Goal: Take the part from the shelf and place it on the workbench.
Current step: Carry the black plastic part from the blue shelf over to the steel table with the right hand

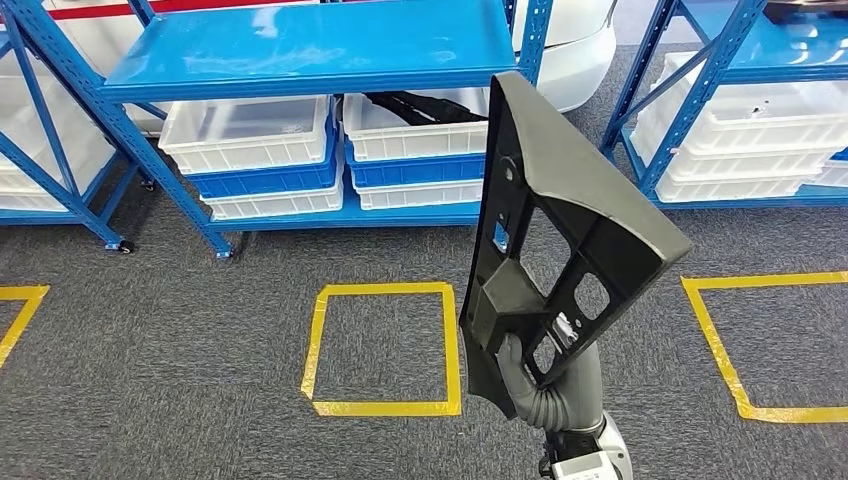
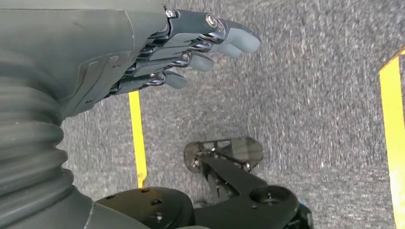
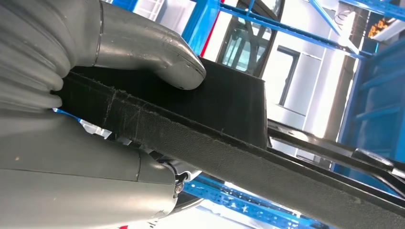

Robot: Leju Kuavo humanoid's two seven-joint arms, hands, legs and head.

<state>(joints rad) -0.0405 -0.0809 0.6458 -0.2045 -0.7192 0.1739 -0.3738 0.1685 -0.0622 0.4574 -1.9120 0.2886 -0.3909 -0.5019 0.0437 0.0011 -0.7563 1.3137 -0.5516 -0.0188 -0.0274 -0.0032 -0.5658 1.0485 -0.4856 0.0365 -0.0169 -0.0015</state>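
Part [image 1: 560, 230]: rigid, ribbed, likely light plastic; you hold its lower end, before the blue shelf [image 1: 310, 50].
Right robot hand [image 1: 520, 375]: clamped on part.
Left robot hand [image 2: 191, 52]: empty, fingers loosely extended.

Bright, even light — wrist backdrop overexposed

The floor [image 1: 200, 320] is grey carpet with yellow tape squares [image 1: 383, 348] stuck on it. One square lies just left of the fingers [image 1: 512, 352]. A blue shelf [image 1: 310, 45] stands on the floor, farther away than the fingers. White bins [image 1: 245, 135] and blue bins [image 1: 415, 168] sit stacked on its low board.
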